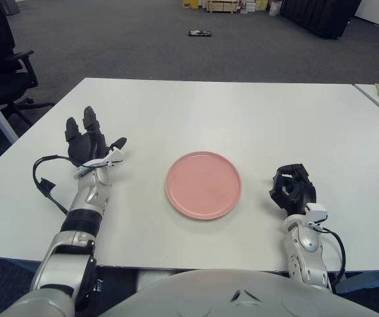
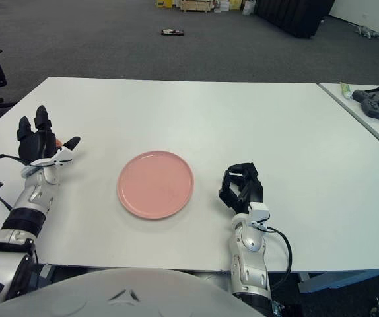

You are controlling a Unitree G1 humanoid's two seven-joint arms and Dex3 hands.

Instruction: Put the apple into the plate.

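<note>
**Left hand raised beside the plate, apple nearly hidden**

From my station I see the pink plate (image 1: pixel 203 185) lying bare near the middle of the white table (image 1: pixel 242 112), nothing on it. My left hand (image 1: pixel 87 140) shows to the left of the plate, well apart from it, its dark fingers (image 1: pixel 89 120) pointing up and spread, the thumb sticking out toward the plate. In the right eye view a small reddish sliver peeks out just past that hand; I think this is the apple (image 2: pixel 57 141), but the hand covers almost all of it and I cannot tell whether the two touch. My right hand (image 1: pixel 292 187) shows to the right of the plate, near the table's front edge, fingers curled inward with nothing between them.

A black office chair (image 1: pixel 1 53) stands off the table's far left corner. No writing or brand mark is legible on anything I can see.
</note>
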